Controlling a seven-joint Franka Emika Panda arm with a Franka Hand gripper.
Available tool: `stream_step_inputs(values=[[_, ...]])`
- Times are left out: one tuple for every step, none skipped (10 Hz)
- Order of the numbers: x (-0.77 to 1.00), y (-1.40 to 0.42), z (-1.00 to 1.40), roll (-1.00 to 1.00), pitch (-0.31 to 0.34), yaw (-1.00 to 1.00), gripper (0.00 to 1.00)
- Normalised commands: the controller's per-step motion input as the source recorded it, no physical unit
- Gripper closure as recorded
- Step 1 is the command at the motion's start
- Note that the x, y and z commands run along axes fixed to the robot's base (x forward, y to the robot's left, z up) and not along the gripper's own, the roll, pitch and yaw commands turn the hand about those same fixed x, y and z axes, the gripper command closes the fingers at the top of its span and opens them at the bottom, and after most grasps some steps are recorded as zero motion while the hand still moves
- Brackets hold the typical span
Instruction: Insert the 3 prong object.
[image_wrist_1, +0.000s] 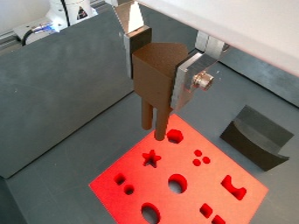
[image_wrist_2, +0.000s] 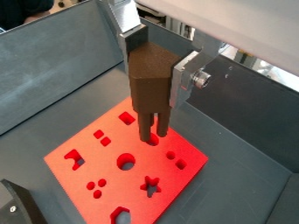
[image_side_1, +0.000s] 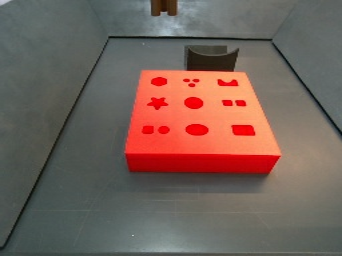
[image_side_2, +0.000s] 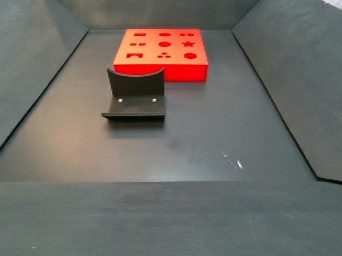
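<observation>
Wrist views both show the tool (image_wrist_1: 156, 63) clamped on the 3 prong object (image_wrist_1: 153, 83), a brown block held upright between the silver fingers (image_wrist_1: 187, 77), its thin prongs pointing down. It hangs in the air above the red board (image_wrist_1: 176, 179), apart from it, with the prongs over the board's edge region near a round hole. To the right in a wrist view, the dark grey curved holder (image_wrist_1: 257, 136) sits on the grey floor (image_wrist_1: 70, 122) just beside the board.

In a side view, only the prong tips (image_side_1: 162, 7) show at the upper edge, well above the red board (image_side_1: 198, 125) and left of the holder (image_side_1: 207, 53) behind it. In a side view from the opposite end, the holder (image_side_2: 134, 95) stands in front of the board (image_side_2: 163, 50); the tool is out of frame.
</observation>
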Motion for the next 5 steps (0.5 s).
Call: stream_step_inputs(values=[[0.0, 0.0, 0.0, 0.0, 0.0, 0.0, 1.0], [0.0, 0.0, -0.02, 0.0, 0.0, 0.0, 1.0], [0.2, 0.09, -0.08, 0.0, 0.0, 0.08, 1.0], [0.41, 0.14, -0.08, 0.01, 0.0, 0.2, 1.0], [0.68, 0.15, -0.1, 0.04, 0.0, 0.32, 1.0]])
